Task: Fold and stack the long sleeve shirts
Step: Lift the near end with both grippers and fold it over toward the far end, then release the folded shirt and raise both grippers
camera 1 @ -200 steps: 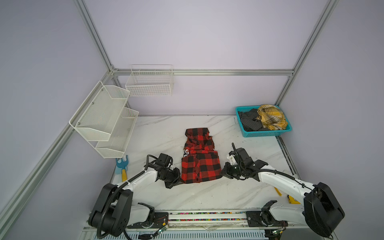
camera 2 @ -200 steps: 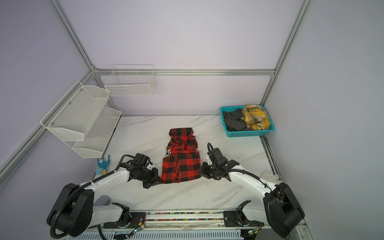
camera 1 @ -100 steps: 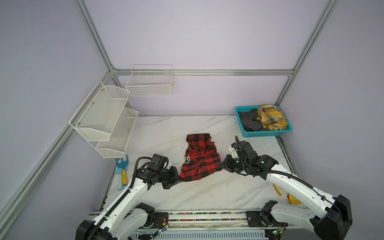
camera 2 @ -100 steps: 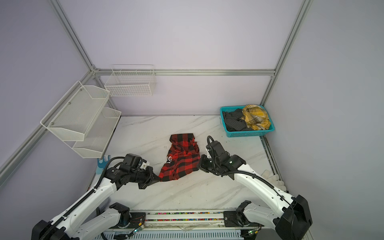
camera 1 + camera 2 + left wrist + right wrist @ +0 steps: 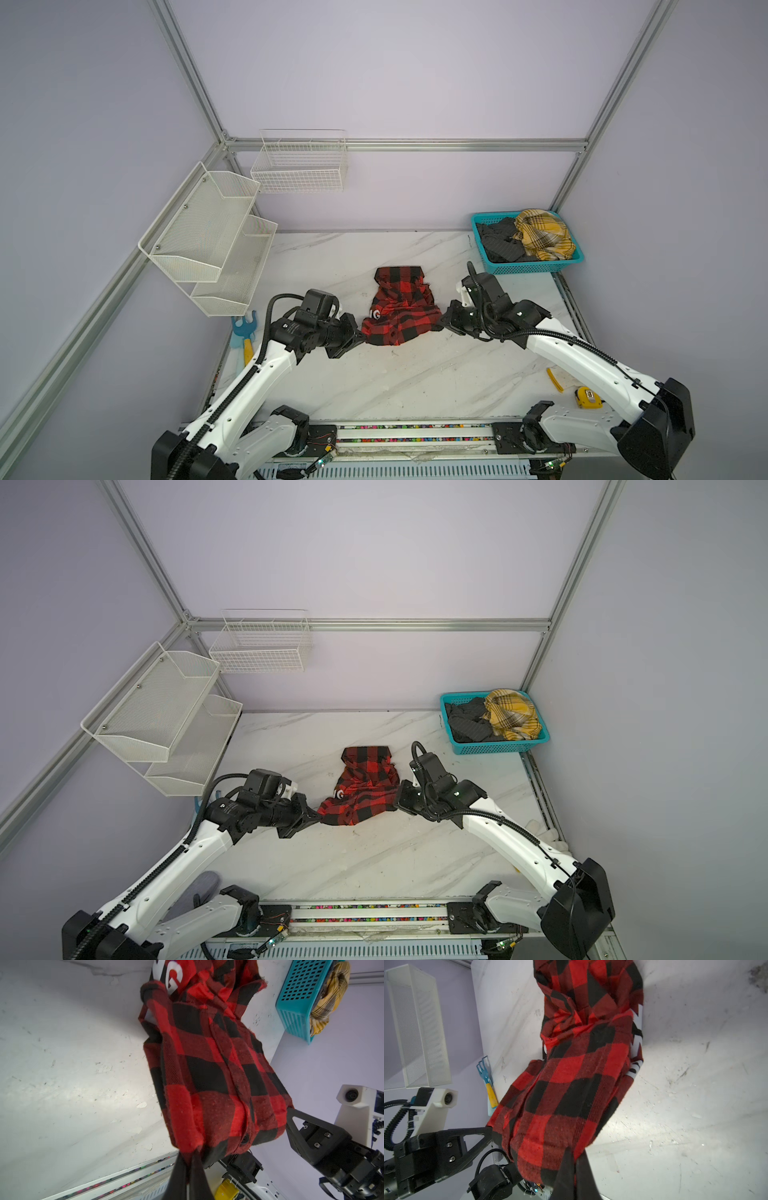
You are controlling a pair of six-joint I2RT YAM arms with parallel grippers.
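Left tool (image 5: 362, 340) and right tool (image 5: 443, 323) each pinch tight a near corner of the red-and-black shirt (image 5: 400, 309), lifted at the middle of the surface (image 5: 415, 382). Uneven travel could skew the fold, or a corner could slip free.

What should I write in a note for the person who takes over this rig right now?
Left gripper: shut on the near left corner of the red-and-black shirt.
Right gripper: shut on its near right corner.
Near hem raised, far end on the table.
Mustard-yellow plaid garment and dark grey garment: in the teal basket.
Done: nothing stacked yet.
Left: finish this fold, then fold and stack the other two.
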